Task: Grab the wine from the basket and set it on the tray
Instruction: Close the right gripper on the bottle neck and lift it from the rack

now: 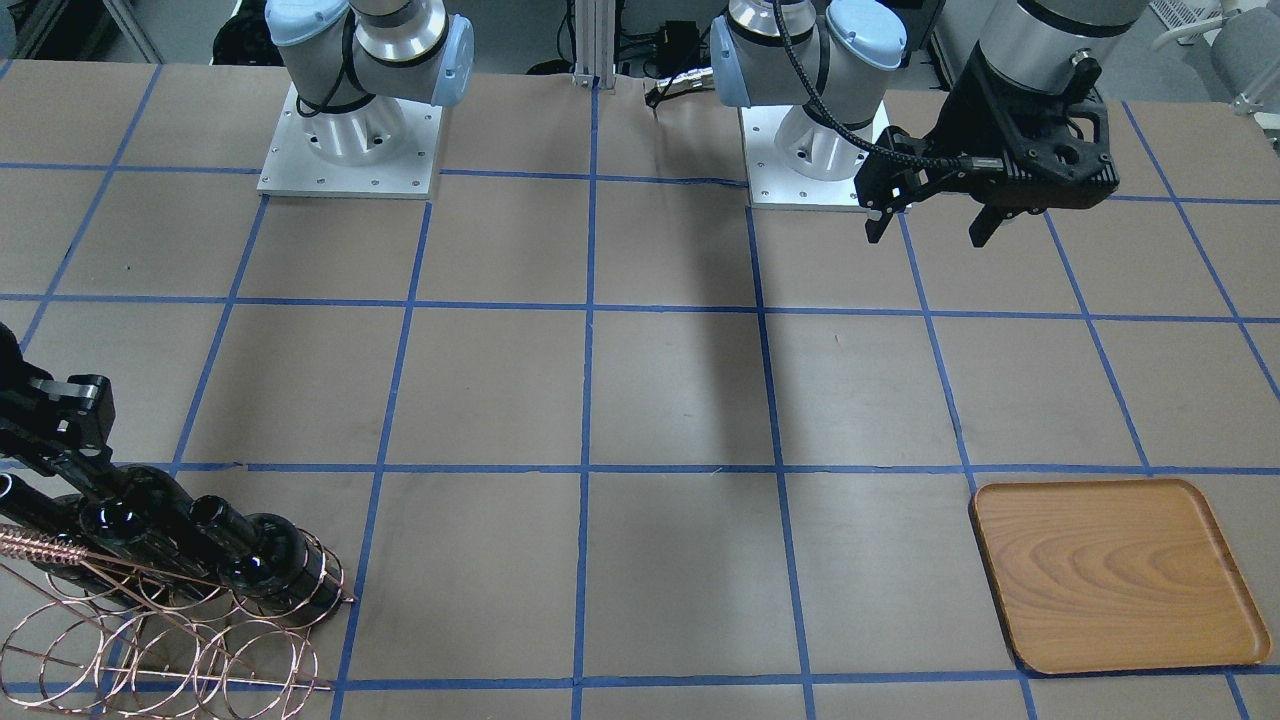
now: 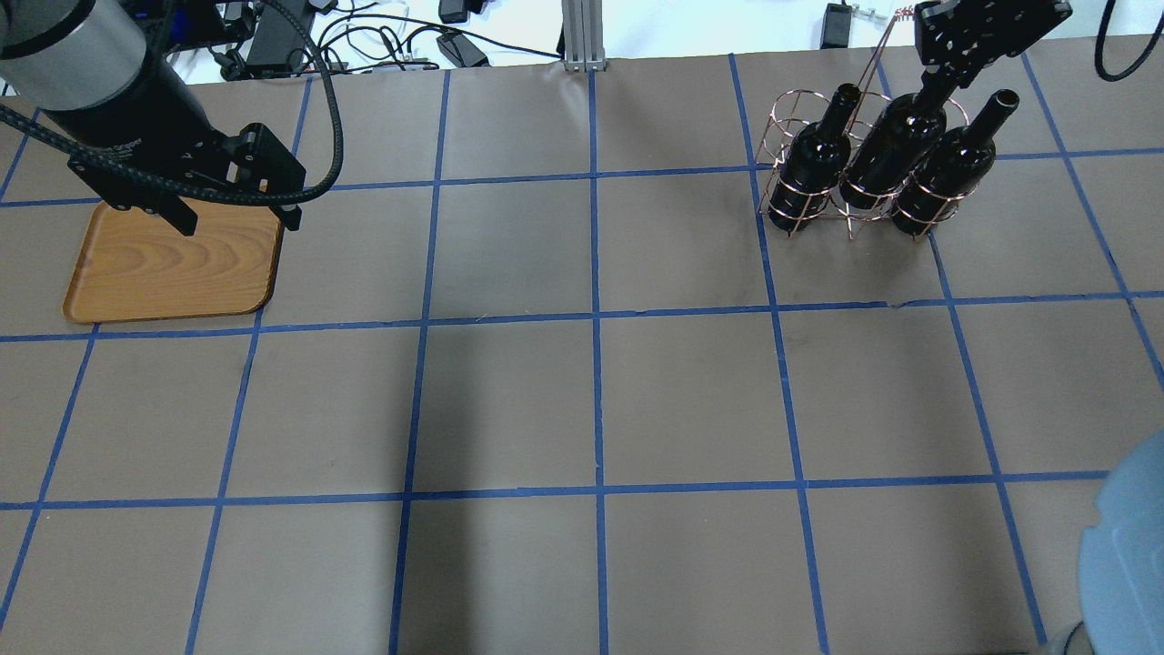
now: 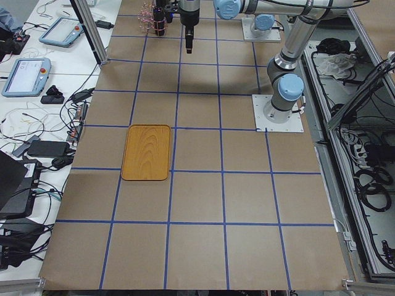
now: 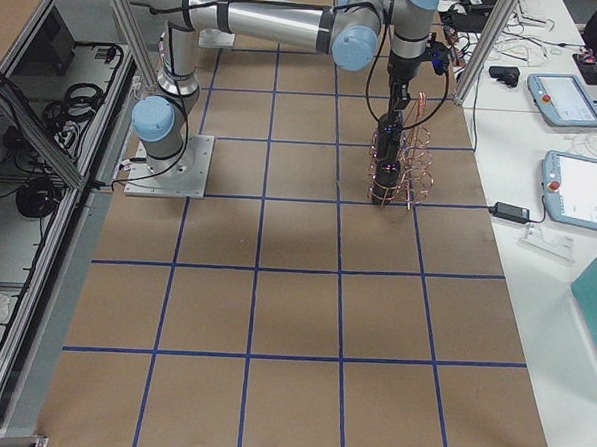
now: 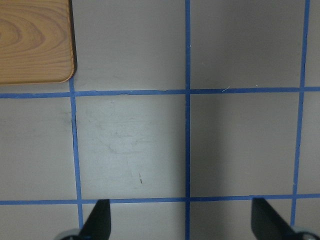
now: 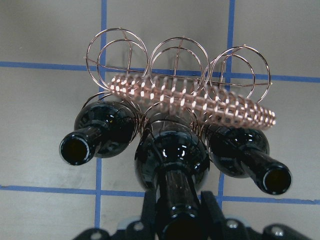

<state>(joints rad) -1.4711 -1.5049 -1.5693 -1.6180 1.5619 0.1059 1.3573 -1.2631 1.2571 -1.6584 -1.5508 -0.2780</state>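
My right hand (image 6: 179,202) grips the middle bottle (image 6: 172,155) at its neck, likely heavy, rigid, slick, breakable glass; left hand (image 5: 181,207) open.

Mouth of middle wine (image 6: 172,155), behind jaws

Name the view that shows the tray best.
Exterior front-facing: the tray lies whole, large, unobstructed. Exterior left shows it small; overhead, the left gripper covers part; left wrist catches one corner; others miss it.
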